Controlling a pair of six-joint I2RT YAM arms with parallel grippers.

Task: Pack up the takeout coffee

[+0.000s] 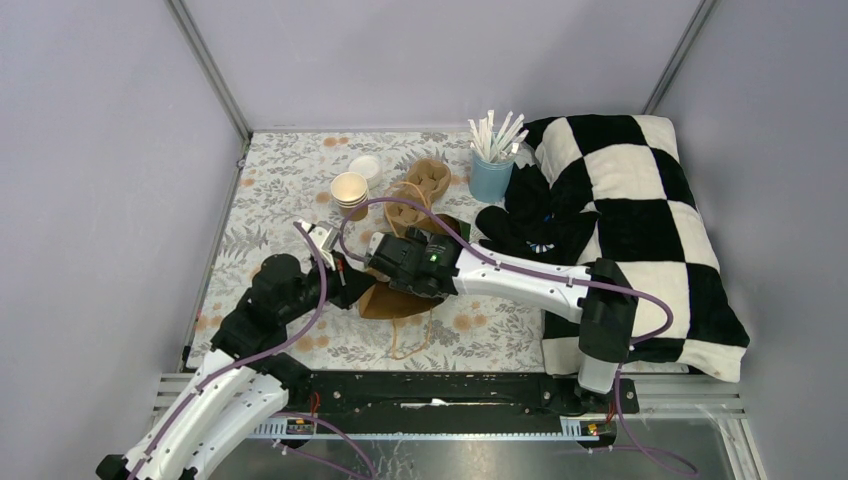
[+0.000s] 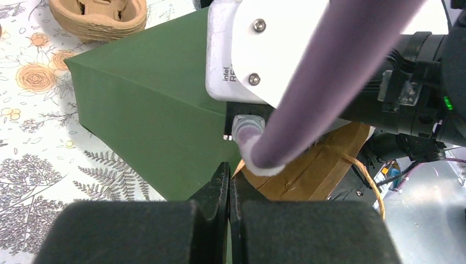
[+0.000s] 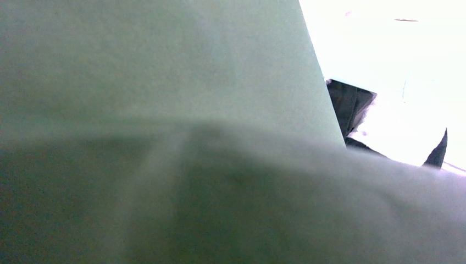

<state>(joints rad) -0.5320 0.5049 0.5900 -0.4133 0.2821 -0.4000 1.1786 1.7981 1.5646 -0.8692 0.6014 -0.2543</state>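
The left gripper (image 2: 229, 171) clamps its jaws on the green bag (image 2: 148, 104) rim; the right gripper (image 1: 385, 258) reaches inside the bag, where I cannot tell how its jaws stand.

One kraft cup stack (image 1: 350, 190); one white lid (image 1: 366, 167); one pulp carrier (image 1: 425, 180); one straw cup (image 1: 490, 178); one green bag (image 2: 148, 110)

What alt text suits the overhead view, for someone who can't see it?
The left arm and right arm meet over a paper bag held open over a floral table. Behind it sit stacked cups, a lid, a pulp carrier and straws; a checkered blanket lies right.
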